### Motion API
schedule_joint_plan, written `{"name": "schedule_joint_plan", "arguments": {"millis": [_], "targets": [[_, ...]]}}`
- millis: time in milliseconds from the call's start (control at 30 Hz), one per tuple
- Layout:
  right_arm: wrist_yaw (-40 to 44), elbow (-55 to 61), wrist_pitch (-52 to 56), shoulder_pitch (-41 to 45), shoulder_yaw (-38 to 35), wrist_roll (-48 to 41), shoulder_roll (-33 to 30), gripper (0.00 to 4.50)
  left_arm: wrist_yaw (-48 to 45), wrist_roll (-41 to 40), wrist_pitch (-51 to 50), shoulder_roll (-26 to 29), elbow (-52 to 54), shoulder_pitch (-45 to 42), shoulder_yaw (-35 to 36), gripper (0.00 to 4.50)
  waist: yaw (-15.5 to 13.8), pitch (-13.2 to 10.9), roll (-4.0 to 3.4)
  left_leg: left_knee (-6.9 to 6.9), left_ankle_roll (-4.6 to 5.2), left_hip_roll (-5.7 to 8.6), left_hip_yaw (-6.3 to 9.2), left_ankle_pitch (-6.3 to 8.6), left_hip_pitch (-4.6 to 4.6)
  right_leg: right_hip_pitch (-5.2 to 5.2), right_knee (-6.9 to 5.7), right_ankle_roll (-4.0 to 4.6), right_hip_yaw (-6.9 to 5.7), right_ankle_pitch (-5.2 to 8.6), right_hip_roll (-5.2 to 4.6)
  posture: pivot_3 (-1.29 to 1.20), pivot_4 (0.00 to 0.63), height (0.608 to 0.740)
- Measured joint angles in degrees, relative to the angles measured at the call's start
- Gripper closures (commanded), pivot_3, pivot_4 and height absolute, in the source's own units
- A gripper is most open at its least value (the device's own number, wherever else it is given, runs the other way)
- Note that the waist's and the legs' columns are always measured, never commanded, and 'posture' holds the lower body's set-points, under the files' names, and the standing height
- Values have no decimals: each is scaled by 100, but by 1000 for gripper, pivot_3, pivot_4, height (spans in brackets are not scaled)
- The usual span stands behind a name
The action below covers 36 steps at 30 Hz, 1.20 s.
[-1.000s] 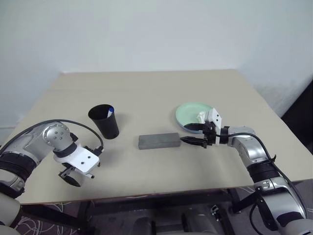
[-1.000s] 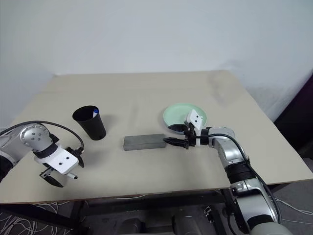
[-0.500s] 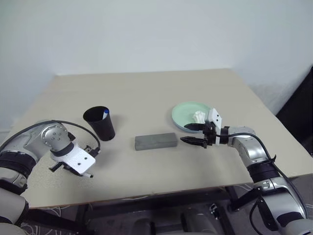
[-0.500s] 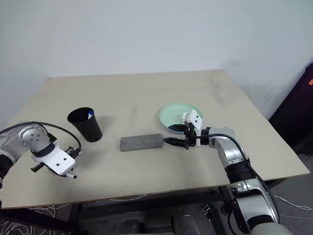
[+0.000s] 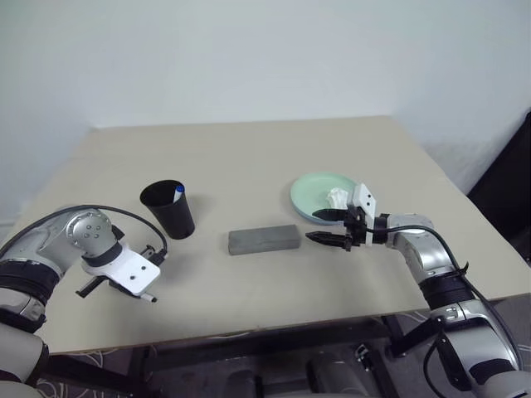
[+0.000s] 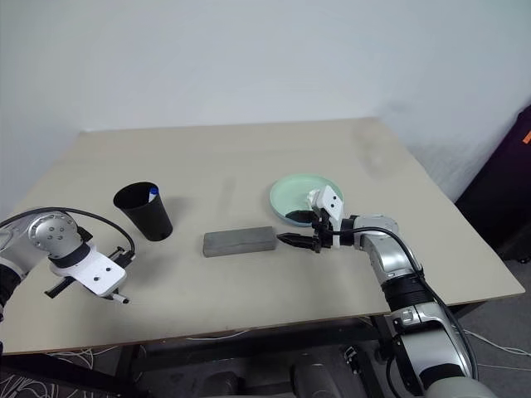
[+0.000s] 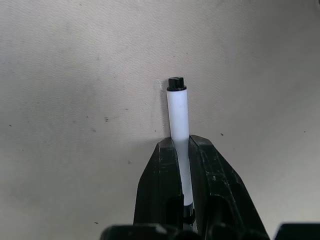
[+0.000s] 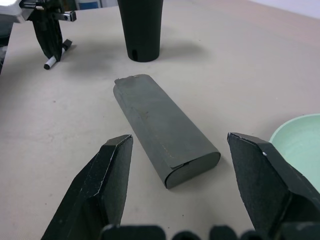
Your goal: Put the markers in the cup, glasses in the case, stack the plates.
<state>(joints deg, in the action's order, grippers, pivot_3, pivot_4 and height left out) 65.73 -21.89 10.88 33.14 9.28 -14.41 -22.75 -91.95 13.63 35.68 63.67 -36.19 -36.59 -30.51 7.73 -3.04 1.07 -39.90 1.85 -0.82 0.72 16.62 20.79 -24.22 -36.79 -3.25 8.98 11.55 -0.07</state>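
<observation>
Left end effector (image 7: pixel 182 165) points down at the table (image 5: pixel 249 157) near its front left edge, fingers (image 7: pixel 157 185) pinched narrow on a marker (image 7: pixel 178 125): white barrel, black tip poking out past the fingertips. From the right wrist view the marker's lower end looks to be on or just off the table surface; can't tell which.

Black cup (image 5: pixel 168 208) stands upright behind and to the right of that end effector, near it but apart. A blue-capped marker (image 5: pixel 179 190) sticks up inside, leaning on the cup's right rim.

Grey case (image 5: pixel 264 240) lies flat and closed at mid table, long side running left-right, between cup and right arm.

Right end effector (image 5: pixel 328 227) sits just right of the case's right end, pointing left toward it, roughly level, fingers (image 8: pixel 107 185) spread wide w/ nothing between them. In the right wrist view the case lies ahead of the gap, not touched.

Pale green plate (image 5: pixel 318 191) sits behind the right end effector, w/ a small white tissue lump (image 5: pixel 337 197) on it. A darker edge shows under the green plate's front rim; can't tell if that's the 2nd plate or shadow.
</observation>
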Motion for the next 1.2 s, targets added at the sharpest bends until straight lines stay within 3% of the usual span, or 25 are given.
{"name": "schedule_joint_plan", "arguments": {"millis": [100, 233, 467, 833, 1200], "targets": [[0, -1, -2, 0, 0, 13, 1, 1207, -38, -634, -557, -131, 311, 11, 37, 4427, -44, 0, 2, -3, 0, 3, 3, 0, 4, 1, 1, -1, -1, 0, -4, 0, 0, 740], [1, -1, -5, 0, 0, 23, 15, 1207, -48, -1742, -1806, -698, 839, -63, 637, 4427, -81, 1, 6, -8, 0, 7, 4, 0, 8, 0, 4, -3, -2, -1, -7, 0, 0, 740], [3, -2, -11, 0, -2, 39, 12, 1207, 502, -2604, -3199, -1327, 958, -633, 1852, 4427, -28, 1, 5, -7, 0, 4, 8, 0, 3, 0, -1, -4, -3, -2, 2, 0, 0, 740], [13, -9, -14, 4, -2, 40, 12, 1207, 2552, -3275, -4224, -2066, 724, -729, 3611, 4427, -39, 2, 6, -7, -2, 6, 14, 0, 3, 1, -1, -6, -7, -4, -1, 0, 0, 740], [31, -102, -16, 44, 0, 51, 16, 1207, 3844, -3312, -4245, -2151, 943, -11, 4485, 4427, -38, 2, 5, -5, -3, 6, 15, 0, 1, 1, -2, -5, -11, -6, -2, 0, 0, 740]]}}
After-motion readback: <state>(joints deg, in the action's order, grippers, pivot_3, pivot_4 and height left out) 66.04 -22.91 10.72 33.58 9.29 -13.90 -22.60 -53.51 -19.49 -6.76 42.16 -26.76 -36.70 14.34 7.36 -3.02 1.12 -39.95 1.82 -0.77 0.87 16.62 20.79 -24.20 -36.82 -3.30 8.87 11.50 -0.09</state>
